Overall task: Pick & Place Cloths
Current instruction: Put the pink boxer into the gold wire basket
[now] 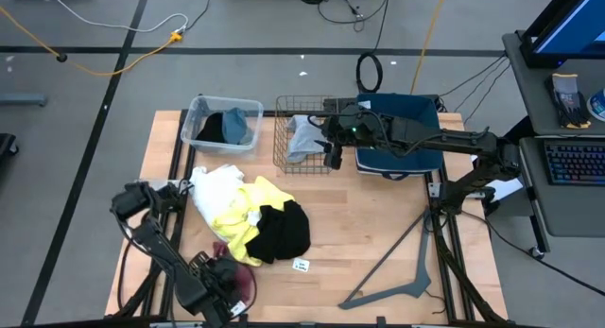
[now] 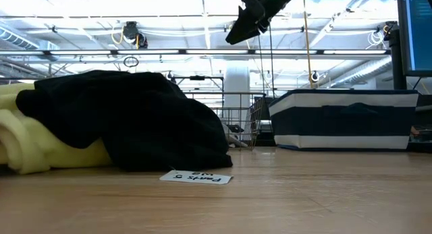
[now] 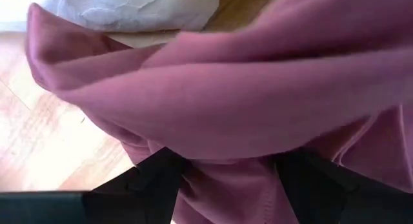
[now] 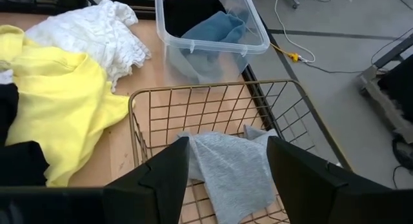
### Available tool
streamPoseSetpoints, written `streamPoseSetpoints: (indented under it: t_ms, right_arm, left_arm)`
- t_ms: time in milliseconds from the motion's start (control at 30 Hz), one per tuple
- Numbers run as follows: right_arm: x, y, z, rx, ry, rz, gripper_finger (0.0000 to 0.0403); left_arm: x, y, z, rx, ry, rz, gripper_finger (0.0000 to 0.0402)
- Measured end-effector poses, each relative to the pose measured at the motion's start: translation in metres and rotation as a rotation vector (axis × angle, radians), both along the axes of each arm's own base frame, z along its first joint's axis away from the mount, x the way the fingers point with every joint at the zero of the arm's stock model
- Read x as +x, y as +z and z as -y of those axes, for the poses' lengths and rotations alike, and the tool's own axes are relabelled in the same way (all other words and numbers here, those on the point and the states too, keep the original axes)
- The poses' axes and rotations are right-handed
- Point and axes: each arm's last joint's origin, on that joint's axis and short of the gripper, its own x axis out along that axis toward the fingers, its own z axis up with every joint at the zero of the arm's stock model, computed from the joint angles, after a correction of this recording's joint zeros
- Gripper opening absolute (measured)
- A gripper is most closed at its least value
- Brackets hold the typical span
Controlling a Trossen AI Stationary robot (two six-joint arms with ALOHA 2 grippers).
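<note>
A pile of cloths lies mid-table: white [image 1: 216,188], yellow [image 1: 248,210] and black [image 1: 282,232]. My left gripper [image 1: 222,283] is at the near left corner, part open around a maroon cloth [image 1: 244,276] that fills the left wrist view [image 3: 226,101]. My right gripper [image 1: 331,156] hangs open over the wire basket [image 1: 284,150], above the table. Below it a grey cloth [image 4: 232,172] lies in the basket. A black cloth [image 1: 213,128] and a blue-grey one [image 1: 236,128] sit in a clear plastic bin [image 1: 203,109]. My left gripper has a gathered bunch of the maroon cloth [image 3: 226,185] between its two fingers [image 3: 161,179]. Several folds run between them, with a hem showing [image 3: 268,198]. The rest of the cloth spreads in front of the fingers, over the wooden table.
The dark blue fabric bin [image 1: 406,160] stands right of the wire basket, under the right arm. A white paper tag [image 1: 301,265] lies near the black cloth. A grey angled bar [image 1: 397,271] rests on the table's near right part. Bare wood shows between the pile and that bar.
</note>
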Motion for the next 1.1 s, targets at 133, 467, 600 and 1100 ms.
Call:
streamPoseSetpoints:
  t_ms: [133, 467, 600, 1100]
  right_arm:
    - [0.0, 0.0, -0.002, 0.016, -0.005, 0.007, 0.0199]
    - [0.006, 0.0, -0.027, 0.021, 0.074, 0.008, 0.0197]
    - [0.008, 0.0, -0.042, 0.034, 0.138, 0.009, 0.0197]
    - [0.002, -0.012, -0.091, 0.07, 0.354, -0.146, 0.0196]
  left_arm:
    - [0.001, -0.005, 0.001, 0.005, -0.012, -0.013, 0.0232]
    - [0.004, -0.003, 0.004, -0.044, -0.102, 0.018, 0.0048]
    - [0.004, -0.001, 0.005, -0.055, -0.131, 0.018, 0.0015]
    - [-0.019, 0.061, 0.002, -0.166, -0.226, 0.19, 0.0006]
